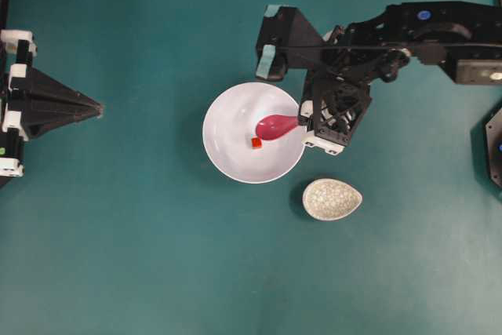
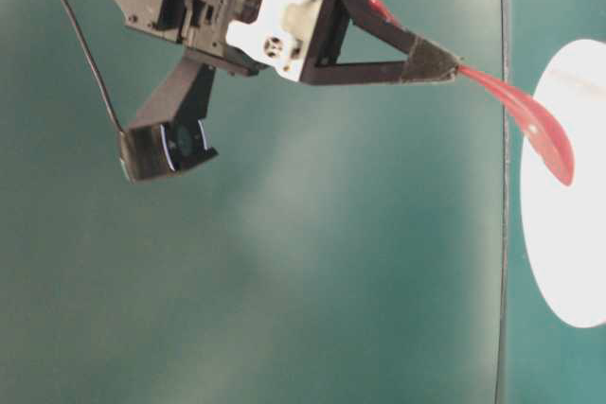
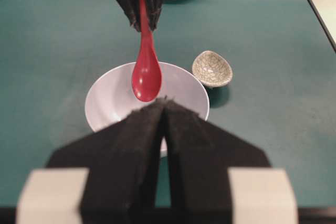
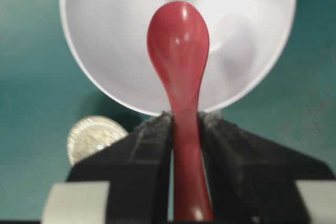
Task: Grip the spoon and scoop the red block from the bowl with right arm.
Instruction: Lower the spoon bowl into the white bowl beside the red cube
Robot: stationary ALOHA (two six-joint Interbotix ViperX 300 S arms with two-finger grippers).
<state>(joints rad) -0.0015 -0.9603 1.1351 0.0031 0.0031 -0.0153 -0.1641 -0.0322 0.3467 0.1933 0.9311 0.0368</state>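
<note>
Right gripper: two black padded fingers clamped narrowly on the handle of the spoon, one finger on each side; in the overhead view it sits right of centre at the bowl's right rim. Spoon: glossy magenta-pink, held partway along the handle, scoop projecting out over the bowl; from table level the scoop slopes downward from the fingertips towards the bowl at the right edge of the frame. Red block: tiny cube on the bowl's floor, just beside the tip of the scoop in the overhead view; actual contact cannot be told. Bowl: plain white, round, centre of the overhead frame. Speckled egg-shaped dish: lower right of the bowl, near but apart from it. Left gripper: far left of the overhead frame, fingers pressed together, nothing held. Surface: teal table.
</note>
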